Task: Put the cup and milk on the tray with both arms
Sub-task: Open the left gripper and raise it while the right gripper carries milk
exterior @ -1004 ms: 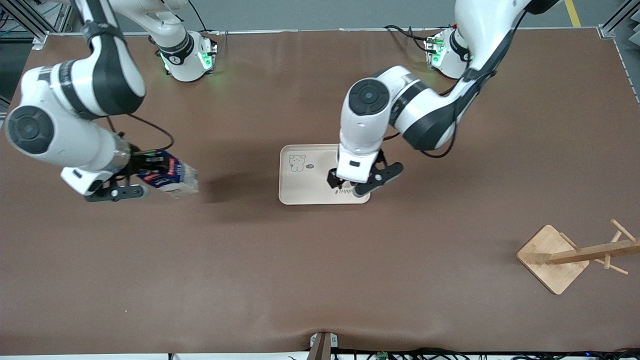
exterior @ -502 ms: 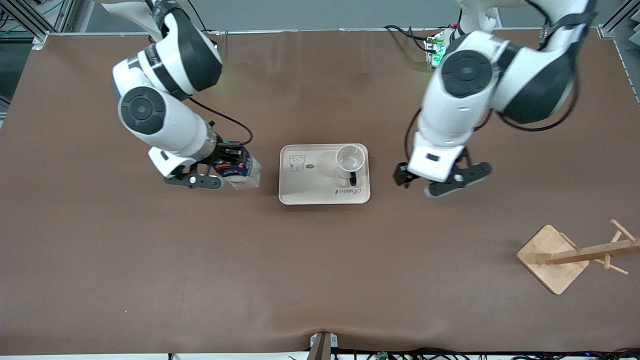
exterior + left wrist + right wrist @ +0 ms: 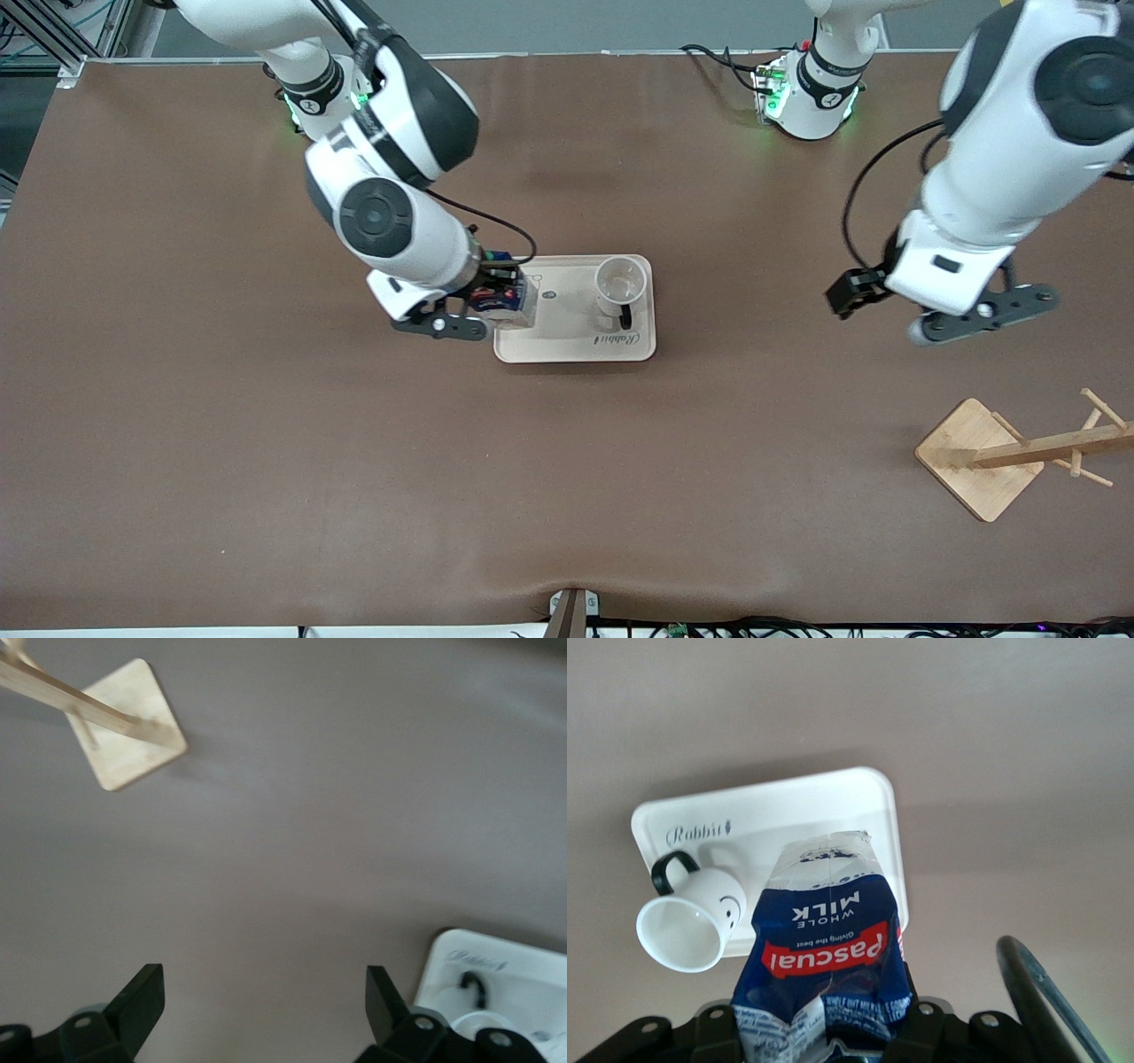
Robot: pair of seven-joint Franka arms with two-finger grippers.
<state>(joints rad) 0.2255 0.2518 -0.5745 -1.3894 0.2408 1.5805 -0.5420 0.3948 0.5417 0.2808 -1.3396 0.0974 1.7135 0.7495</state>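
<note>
The cream tray (image 3: 567, 341) lies mid-table. The white cup (image 3: 619, 282) stands upright on its end toward the left arm, black handle toward the front camera. My right gripper (image 3: 496, 306) is shut on the dark blue milk carton (image 3: 505, 299) and holds it over the tray's end toward the right arm, covering the bear drawing. The right wrist view shows the milk (image 3: 824, 939) in the gripper (image 3: 819, 1028), with the tray (image 3: 788, 806) and the smiley cup (image 3: 691, 926) past it. My left gripper (image 3: 982, 317) is open and empty above bare table, between tray and rack; its fingers (image 3: 142, 1001) are wide apart.
A wooden rack stands upright, its square base (image 3: 979, 456) near the left arm's end of the table, nearer the front camera; it also shows in the left wrist view (image 3: 128, 726). A tray corner (image 3: 496, 961) shows there too. Brown tabletop surrounds the tray.
The right arm has carried the milk from the right arm's end of the table to over the tray. The left gripper has left the cup on the tray and moved off toward its own end.
</note>
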